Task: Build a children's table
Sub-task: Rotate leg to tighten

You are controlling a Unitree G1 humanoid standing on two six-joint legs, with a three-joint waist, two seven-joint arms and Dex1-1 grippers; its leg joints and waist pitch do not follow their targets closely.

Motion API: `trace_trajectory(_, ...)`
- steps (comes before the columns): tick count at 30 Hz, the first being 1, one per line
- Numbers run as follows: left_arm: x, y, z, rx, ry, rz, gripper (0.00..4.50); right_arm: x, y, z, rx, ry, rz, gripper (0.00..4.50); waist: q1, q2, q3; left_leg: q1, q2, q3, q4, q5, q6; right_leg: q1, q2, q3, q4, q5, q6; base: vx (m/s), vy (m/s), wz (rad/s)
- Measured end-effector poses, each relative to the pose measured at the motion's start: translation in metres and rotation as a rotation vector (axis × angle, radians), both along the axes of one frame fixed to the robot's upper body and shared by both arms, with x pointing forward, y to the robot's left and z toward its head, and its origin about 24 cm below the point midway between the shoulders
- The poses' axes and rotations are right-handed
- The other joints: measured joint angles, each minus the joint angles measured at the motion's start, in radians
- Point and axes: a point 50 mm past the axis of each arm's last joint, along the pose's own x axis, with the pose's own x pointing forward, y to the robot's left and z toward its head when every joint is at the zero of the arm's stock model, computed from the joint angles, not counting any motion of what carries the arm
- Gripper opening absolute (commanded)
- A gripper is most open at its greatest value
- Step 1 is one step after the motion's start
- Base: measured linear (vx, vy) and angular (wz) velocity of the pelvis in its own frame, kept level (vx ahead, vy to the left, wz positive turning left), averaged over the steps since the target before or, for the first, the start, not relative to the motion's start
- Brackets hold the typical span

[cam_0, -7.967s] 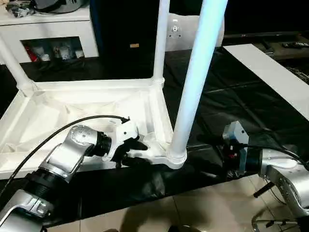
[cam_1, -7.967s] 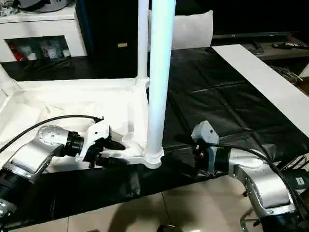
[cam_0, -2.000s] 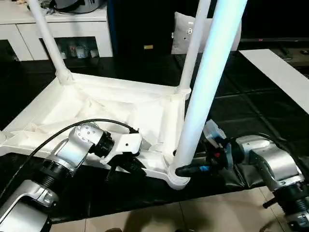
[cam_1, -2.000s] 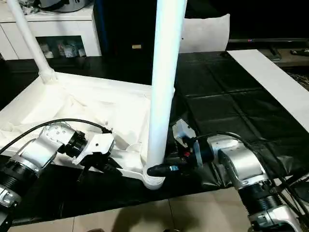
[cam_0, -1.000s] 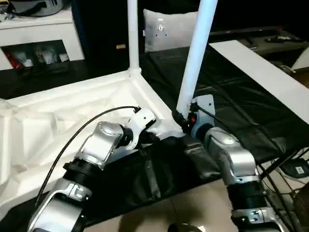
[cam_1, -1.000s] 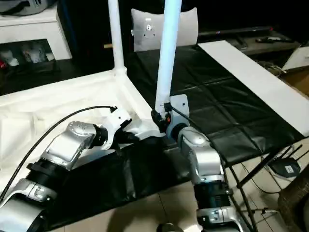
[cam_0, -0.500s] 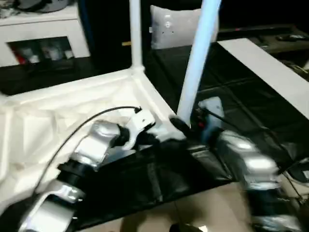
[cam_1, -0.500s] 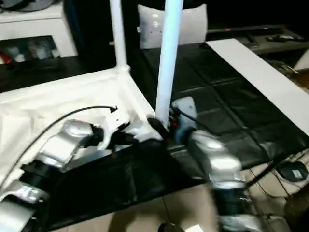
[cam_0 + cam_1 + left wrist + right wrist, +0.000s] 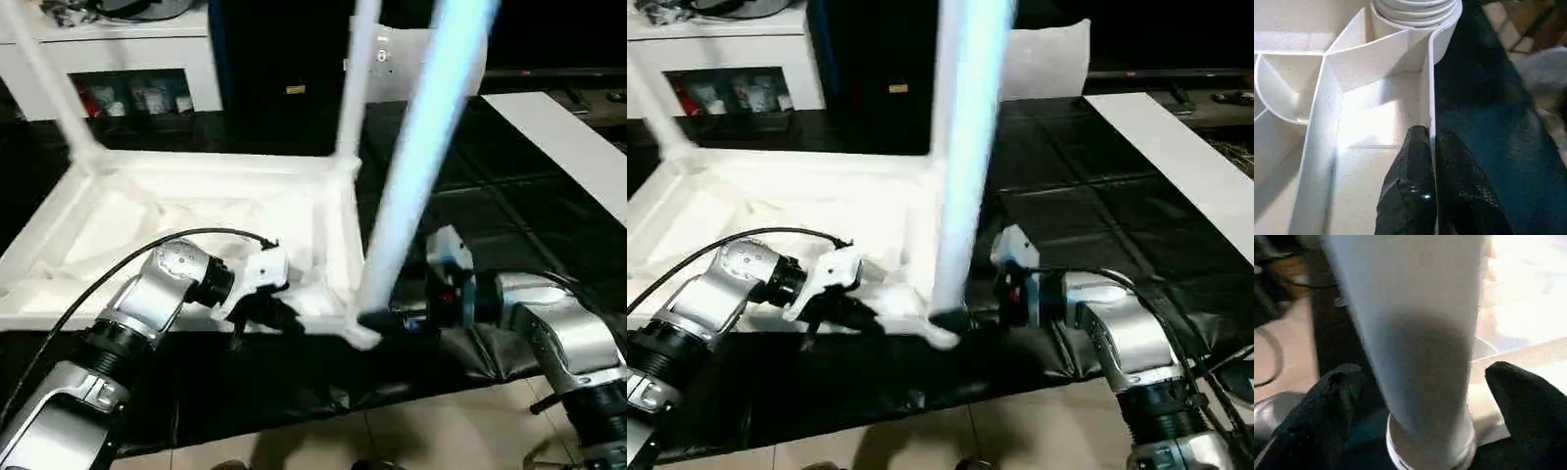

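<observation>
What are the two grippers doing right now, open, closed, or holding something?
Left gripper: shut on the tabletop rim, one finger on each side.
Right gripper: open, fingers spread either side of the near leg, not gripping it.

A home living room: white shelf unit [image 9: 118, 59], cushion [image 9: 416, 59], tiled floor [image 9: 411, 441].

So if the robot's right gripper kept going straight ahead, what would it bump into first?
Most likely the near white leg. The right gripper points straight at it, one open finger on each side, just above the corner socket.
</observation>
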Motion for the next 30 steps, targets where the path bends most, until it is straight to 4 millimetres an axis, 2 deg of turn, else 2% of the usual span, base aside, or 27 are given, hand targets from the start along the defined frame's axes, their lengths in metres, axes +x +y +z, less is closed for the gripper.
trace_trajectory(2,-0.002,0.003,0.001,0.012,0.003,-0.033,0.0,0.001,-0.001,-0.001,-0.016,0.022,0.039,4.21,0.0,0.0,0.0,0.0,0.0,0.0,0.0,0.0,0.0,0.0,0.0,0.0,0.001,0.0,0.0,0.0,0.0,0.0)
trace_trajectory(5,-0.004,0.003,0.001,0.021,0.005,-0.071,0.0,0.001,-0.002,-0.002,-0.019,0.034,0.073,3.84,0.001,-0.001,0.0,0.001,0.001,0.001,0.001,0.0,0.0,0.0,0.0,0.0,0.001,0.0,0.0,0.0,0.0,0.0)
trace_trajectory(8,-0.005,0.004,0.001,0.027,0.005,-0.095,0.0,0.0,0.001,-0.005,-0.021,0.044,0.123,3.69,-0.001,-0.003,-0.001,0.0,0.001,0.0,0.002,0.0,0.0,0.0,0.0,0.0,0.001,0.0,0.0,0.0,0.0,0.0)
trace_trajectory(9,-0.005,0.004,0.001,0.028,0.004,-0.098,0.0,0.0,0.001,-0.005,-0.022,0.047,0.132,3.42,-0.001,-0.003,0.0,0.0,0.001,0.0,0.002,0.0,0.0,0.0,0.0,0.0,0.001,0.0,0.0,0.0,0.0,0.0)
trace_trajectory(13,-0.005,0.004,0.001,0.029,0.003,-0.103,0.0,-0.001,0.002,-0.005,-0.016,0.044,0.158,3.23,0.0,-0.006,0.0,0.0,0.001,0.0,0.002,0.0,0.0,0.001,0.0,0.0,0.001,0.0,0.0,0.0,0.0,0.0)
trace_trajectory(14,-0.005,0.004,0.001,0.029,0.001,-0.104,0.0,-0.001,0.002,-0.005,-0.015,0.045,0.161,2.99,0.0,-0.007,0.0,0.0,0.001,0.0,0.002,0.0,0.0,0.001,0.0,0.0,0.001,0.0,0.0,0.0,0.0,0.0)
trace_trajectory(17,-0.005,0.005,0.002,0.029,-0.003,-0.109,0.0,-0.002,0.003,-0.005,-0.009,0.051,0.172,2.81,0.0,-0.008,0.0,0.0,0.001,0.0,0.002,0.0,0.0,0.0,0.0,0.0,0.002,0.0,0.0,0.0,0.0,0.0)
trace_trajectory(18,-0.005,0.005,0.002,0.029,-0.004,-0.108,0.0,-0.002,0.004,-0.005,-0.007,0.052,0.174,2.57,0.0,-0.008,0.0,0.0,0.001,0.0,0.002,0.0,0.0,0.0,0.0,0.0,0.002,0.0,0.0,0.0,0.0,0.0)
trace_trajectory(22,-0.005,0.006,0.002,0.031,-0.005,-0.108,0.0,-0.003,0.005,-0.006,0.002,0.063,0.187,2.48,-0.001,-0.008,0.0,0.001,0.001,0.0,0.002,0.0,0.0,0.0,0.0,0.0,0.002,0.0,0.0,0.0,0.0,0.0)
trace_trajectory(23,-0.005,0.006,0.002,0.032,-0.003,-0.11,0.0,-0.003,0.006,-0.006,0.005,0.068,0.189,2.23,-0.001,-0.008,0.0,0.001,0.001,0.0,0.002,0.0,0.0,0.0,0.0,0.0,0.002,0.0,0.0,0.0,0.0,0.0)
trace_trajectory(30,-0.005,0.008,0.004,0.025,0.018,-0.097,0.0,-0.005,0.007,-0.005,0.03,0.114,0.163,2.02,-0.001,-0.008,0.0,0.003,0.001,0.0,0.002,0.0,-0.001,0.002,0.0,0.0,0.003,-0.003,0.005,0.0,0.0,0.0)
